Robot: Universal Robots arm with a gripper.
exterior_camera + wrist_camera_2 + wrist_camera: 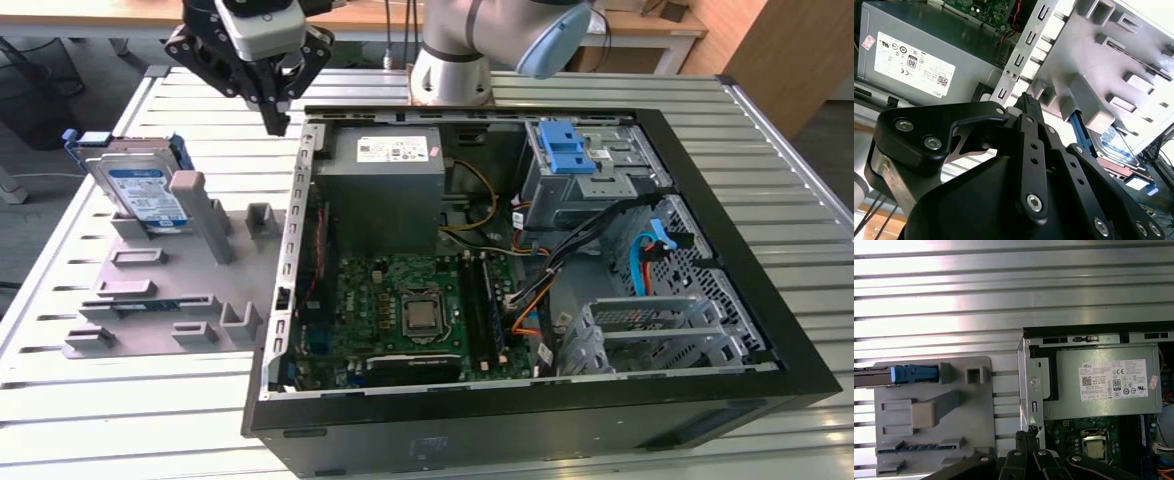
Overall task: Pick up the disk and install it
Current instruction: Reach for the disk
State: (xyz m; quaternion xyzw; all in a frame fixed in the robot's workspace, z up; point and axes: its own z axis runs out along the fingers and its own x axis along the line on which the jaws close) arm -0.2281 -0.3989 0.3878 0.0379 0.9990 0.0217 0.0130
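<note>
Open computer case point(534, 422) beside grey fixture point(174, 300) on slatted table point(94, 405)

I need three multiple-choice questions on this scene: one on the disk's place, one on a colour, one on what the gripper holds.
1. Where is the disk?
A. upright in the grey holder, at the exterior view's left of the computer case.
B. flat inside a drive cage.
C. on the floor.
2. What colour is the disk's bracket?
A. red.
B. yellow.
C. blue.
3. What does the gripper hold?
A. the disk.
B. nothing.
C. a cable.
Answers: 1 A, it stands in the holder, outside the case. 2 C, blue plastic frames its silver body. 3 B, it is shut with nothing in it, near the case's edge.
</note>
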